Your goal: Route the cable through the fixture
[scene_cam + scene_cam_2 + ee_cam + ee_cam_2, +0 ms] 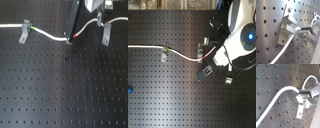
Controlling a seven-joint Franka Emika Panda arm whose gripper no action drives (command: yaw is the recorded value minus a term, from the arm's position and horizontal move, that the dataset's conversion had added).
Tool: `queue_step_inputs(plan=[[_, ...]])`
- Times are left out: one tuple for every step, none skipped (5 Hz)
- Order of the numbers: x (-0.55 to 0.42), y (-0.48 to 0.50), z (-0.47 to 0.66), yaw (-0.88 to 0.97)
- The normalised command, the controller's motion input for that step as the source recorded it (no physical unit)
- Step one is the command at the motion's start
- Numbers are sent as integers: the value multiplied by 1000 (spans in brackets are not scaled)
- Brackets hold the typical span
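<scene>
Gripper fingers (307, 93) fill the near edge of the second wrist view, pinched down on the cable (281, 95); same grip shows in the first wrist view at (304, 31), with the white cord leaving the tips. So the gripper (70, 39) is nearly closed, with the cable between its tips, past the red band (75, 36).

Progress, judged from both exterior views:
- Clip at the first exterior view's left (24, 31): cable runs through or across it, green band (32, 29) just right of it. Looks routed.
- Clip at the first exterior view's right (105, 31): cable passes by its top and goes off right. Can't tell whether it sits in the slot.
- Middle clip (287, 26): in the first wrist view the cable passes just beside its slotted block, touching or nearly so, not clearly in the slot. In the second exterior view it sits at (201, 48), with the cable (183, 54) sagging past it.

Estimate: one clip done, right clip in progress, middle one uncertain. Left to do: seat the held section in the right clip, then check the middle one.

Risk: cord slips at the grip while being pushed in.
</scene>
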Motion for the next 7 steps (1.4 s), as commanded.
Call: queue_step_inputs(plan=[[224, -245, -401, -186], [268, -106, -416, -71], [181, -88, -317, -49], [89, -34, -276, 0], [33, -30, -165, 0], [-409, -372, 88, -29], [-601, -457, 154, 0]])
